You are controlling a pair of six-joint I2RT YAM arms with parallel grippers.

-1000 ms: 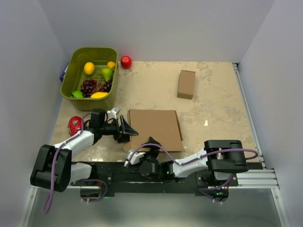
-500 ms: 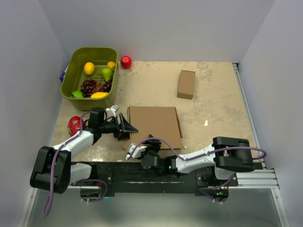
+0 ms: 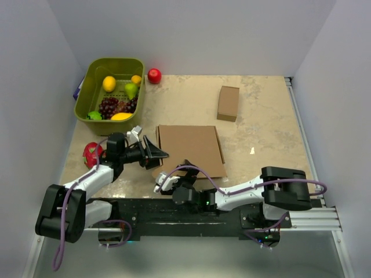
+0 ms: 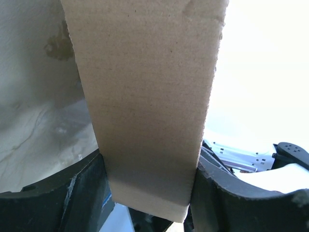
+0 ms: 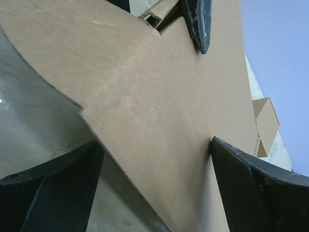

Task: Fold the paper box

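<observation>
The paper box [image 3: 191, 149] is a brown sheet held up off the table [image 3: 261, 127] by the left gripper, in front of the two arm bases and a little left of centre. Its slightly longer side runs left to right. Both arms meet it at its near-left corner. The left gripper [image 3: 152, 154] comes in from the left, so the sheet stretches away to its right. In the left wrist view a narrow flap [image 4: 149, 121] fills the gap between the fingers [image 4: 82, 193] and touches both, which reads as a grip on the flap. The right gripper [image 3: 185, 171] comes in from the near edge, with the sheet lying beyond it. In the right wrist view its jaws stand wide apart with a corner of the cardboard [image 5: 145, 96] between them, and bare table shows beside one finger [image 5: 48, 193], so it holds nothing. Any fold would likely hinge along that left edge, the side nearest the left arm.
</observation>
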